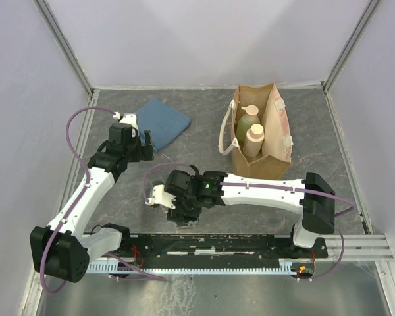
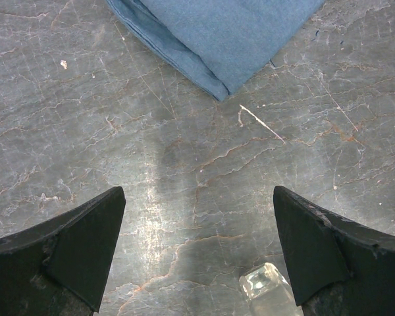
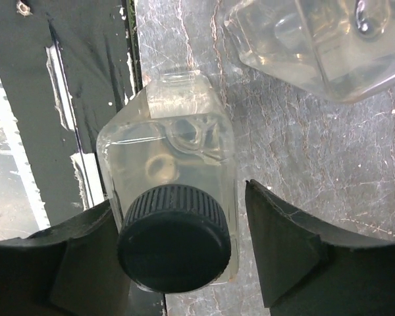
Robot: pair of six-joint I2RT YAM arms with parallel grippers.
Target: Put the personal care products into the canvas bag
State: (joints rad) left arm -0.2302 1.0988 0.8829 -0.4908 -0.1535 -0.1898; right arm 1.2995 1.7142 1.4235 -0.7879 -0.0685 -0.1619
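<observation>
Left gripper [image 2: 197, 197] gapes wide over the table [image 2: 85, 99], holding nothing, near one folded blue cloth [image 2: 230, 33]. Right gripper [image 3: 179, 197], set narrow, straddles a clear black-capped bottle [image 3: 164, 151] by the table's front edge, one finger touching it, a slim gap at the other. A second clear bottle [image 3: 316, 46] sits just beyond. Far right, one tan canvas bag [image 1: 276, 125] holds one green pump bottle [image 1: 248, 122] and one cream bottle [image 1: 255, 140]

Left gripper [image 2: 199, 192] held wide open over a grey marbled table [image 2: 85, 105].
Two dark fingers [image 2: 72, 253] are seen at the lower left and lower right of the frame, with bare tabletop shown between them. A folded blue cloth [image 2: 224, 33] is laid at the top centre, one corner pointed down. A corner of a clear bottle [image 2: 266, 289] is seen at the bottom edge, just beside the lower-right finger.
</observation>
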